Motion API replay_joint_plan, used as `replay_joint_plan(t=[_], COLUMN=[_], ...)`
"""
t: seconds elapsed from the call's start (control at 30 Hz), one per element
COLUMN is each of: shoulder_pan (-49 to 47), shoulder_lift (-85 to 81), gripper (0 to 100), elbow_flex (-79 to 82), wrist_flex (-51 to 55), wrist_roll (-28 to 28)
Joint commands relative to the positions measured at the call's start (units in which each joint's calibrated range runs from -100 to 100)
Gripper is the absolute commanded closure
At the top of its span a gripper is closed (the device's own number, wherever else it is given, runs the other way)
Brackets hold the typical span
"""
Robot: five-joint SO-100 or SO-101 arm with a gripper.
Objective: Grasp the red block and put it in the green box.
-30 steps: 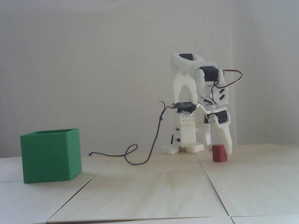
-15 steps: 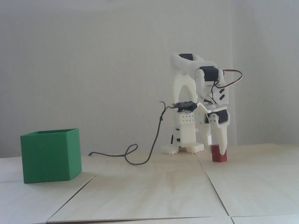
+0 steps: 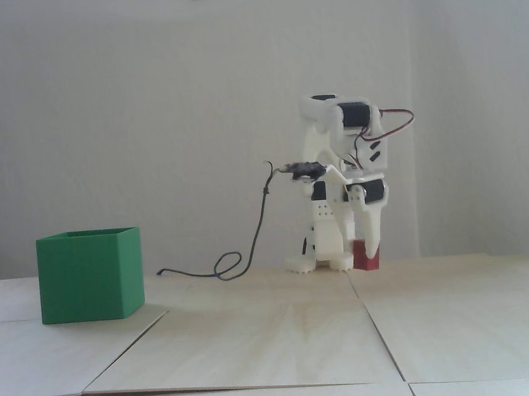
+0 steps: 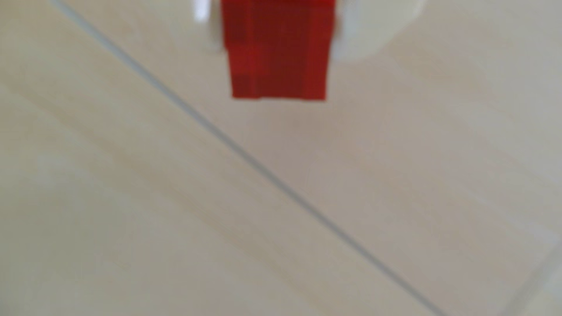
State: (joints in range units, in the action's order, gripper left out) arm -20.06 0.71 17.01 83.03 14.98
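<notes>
Already clear of the tabletop (image 3: 279,329), the red block (image 3: 365,258) hangs tilted between the jaws, which grip it near its top. Pinched that high, it could twist loose during the long carry left to the green box (image 3: 89,275), well apart. Counted: one red block, one green box, one gripper (image 3: 365,249), one trailing cable (image 3: 251,252).

Arm (image 3: 339,184): white printed plastic links, toothed white base feet.
Motors (image 3: 356,112): black blocks at the joints.
Wiring (image 3: 392,125): red and black looped leads; a dark cable (image 3: 254,237) trails off.
Gripper (image 3: 365,248): white tapered fingers.
</notes>
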Motion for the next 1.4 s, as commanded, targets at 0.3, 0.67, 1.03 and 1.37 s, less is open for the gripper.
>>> replay_joint_plan(t=[0.3, 0.67, 1.03, 1.37], shoulder_pan=[35.14, 49.70, 55.24, 52.51], shoulder_lift=[-1.30, 21.84, 29.18, 29.34], gripper=[98, 98, 98, 98], elbow_flex=[-48.95, -75.22, -99.71, -91.54], wrist_flex=[12.50, 1.04, -10.43, 5.34], wrist_roll=[4.23, 1.68, -1.49, 0.75])
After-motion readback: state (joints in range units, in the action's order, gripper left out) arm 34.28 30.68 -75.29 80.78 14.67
